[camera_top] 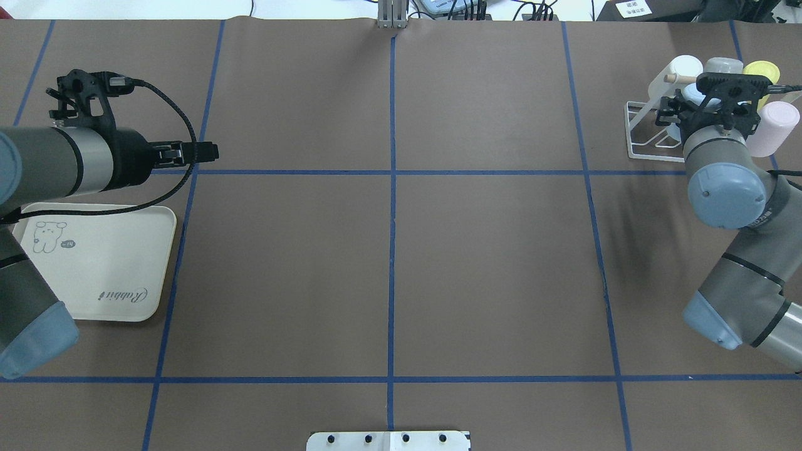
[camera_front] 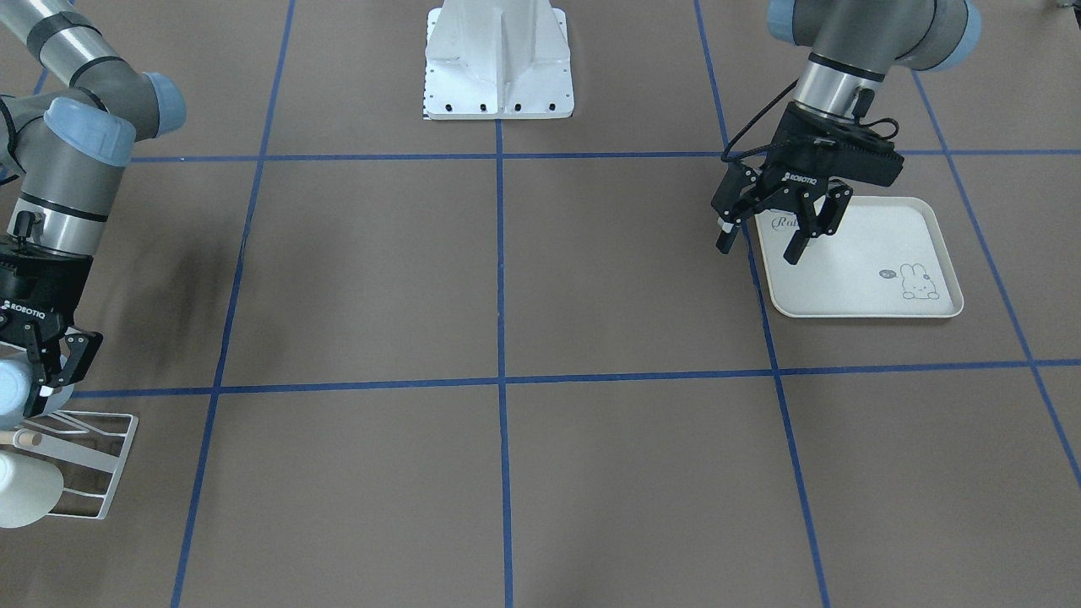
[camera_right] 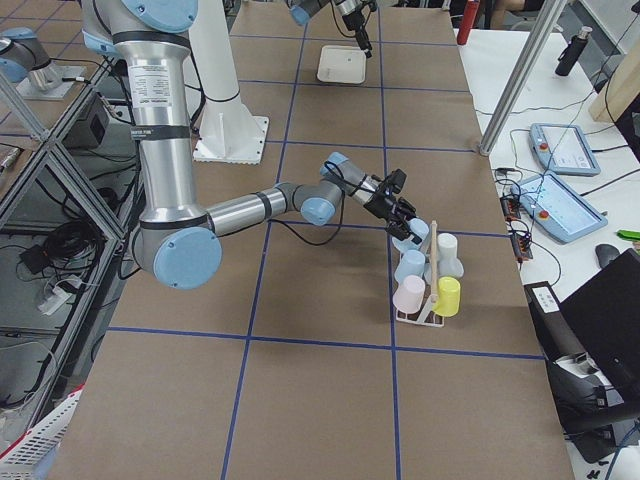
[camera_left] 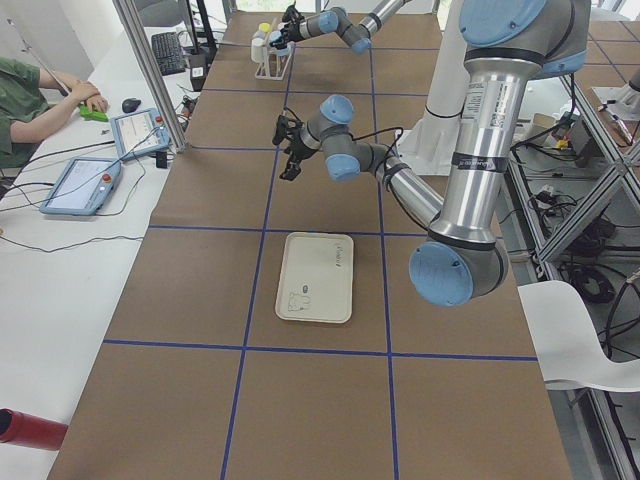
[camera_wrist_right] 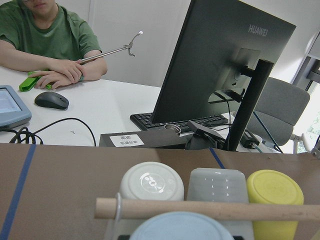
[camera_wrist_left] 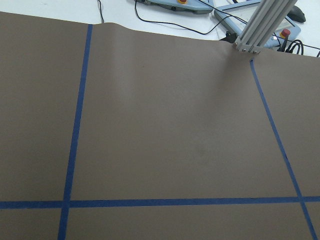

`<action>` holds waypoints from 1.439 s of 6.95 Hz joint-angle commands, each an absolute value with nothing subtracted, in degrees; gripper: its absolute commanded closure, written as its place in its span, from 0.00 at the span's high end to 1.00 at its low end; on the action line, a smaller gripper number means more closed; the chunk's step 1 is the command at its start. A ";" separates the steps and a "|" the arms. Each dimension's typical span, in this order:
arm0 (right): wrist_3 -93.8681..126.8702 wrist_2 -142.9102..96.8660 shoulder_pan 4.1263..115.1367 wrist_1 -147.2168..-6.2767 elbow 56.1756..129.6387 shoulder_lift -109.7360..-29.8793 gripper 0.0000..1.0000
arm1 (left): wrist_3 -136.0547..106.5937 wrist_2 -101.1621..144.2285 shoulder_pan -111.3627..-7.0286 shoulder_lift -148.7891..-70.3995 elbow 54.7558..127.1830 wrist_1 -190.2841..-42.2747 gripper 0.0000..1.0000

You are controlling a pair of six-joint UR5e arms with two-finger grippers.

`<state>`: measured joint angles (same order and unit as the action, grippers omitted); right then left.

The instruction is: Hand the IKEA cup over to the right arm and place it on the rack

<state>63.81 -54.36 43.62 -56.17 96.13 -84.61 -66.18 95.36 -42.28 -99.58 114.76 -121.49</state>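
The IKEA cup point(camera_front: 10, 395) is pale blue and sits at the tip of my right gripper point(camera_front: 52, 384), whose fingers are opening just above the rack point(camera_front: 101, 473). From the right side, the cup point(camera_right: 421, 231) hangs at the far end of the white wire rack point(camera_right: 420, 318). In the right wrist view it point(camera_wrist_right: 180, 227) fills the bottom edge under the wooden dowel point(camera_wrist_right: 200, 209). My left gripper point(camera_front: 764, 241) is open and holds nothing, hovering over the corner of the rabbit tray point(camera_front: 878, 253).
The rack also holds a white cup point(camera_wrist_right: 150, 182), a grey cup point(camera_wrist_right: 217, 185), a yellow cup point(camera_wrist_right: 275, 192) and a pink cup point(camera_right: 408, 293). The robot's white base point(camera_front: 498, 59) stands at mid-table. A person sits at the desk beyond point(camera_wrist_right: 45, 45).
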 commanded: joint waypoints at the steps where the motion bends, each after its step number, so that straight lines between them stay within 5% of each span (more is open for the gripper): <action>1: 63.72 -54.40 43.59 -56.16 95.98 -84.55 1.00 | -66.09 95.45 -42.28 -99.58 114.61 -121.55 1.00; 6: 57.00 -59.05 46.30 -57.21 107.30 -86.12 1.00 | -60.43 95.54 -43.58 -98.88 115.05 -120.33 1.00; 10: 29.71 -90.25 64.89 -69.65 107.58 -86.48 1.00 | -25.41 105.72 -60.87 -92.93 113.57 -108.03 1.00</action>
<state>39.61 -78.91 58.40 -65.13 108.00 -86.39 -36.93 104.17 -56.13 -95.75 114.70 -110.57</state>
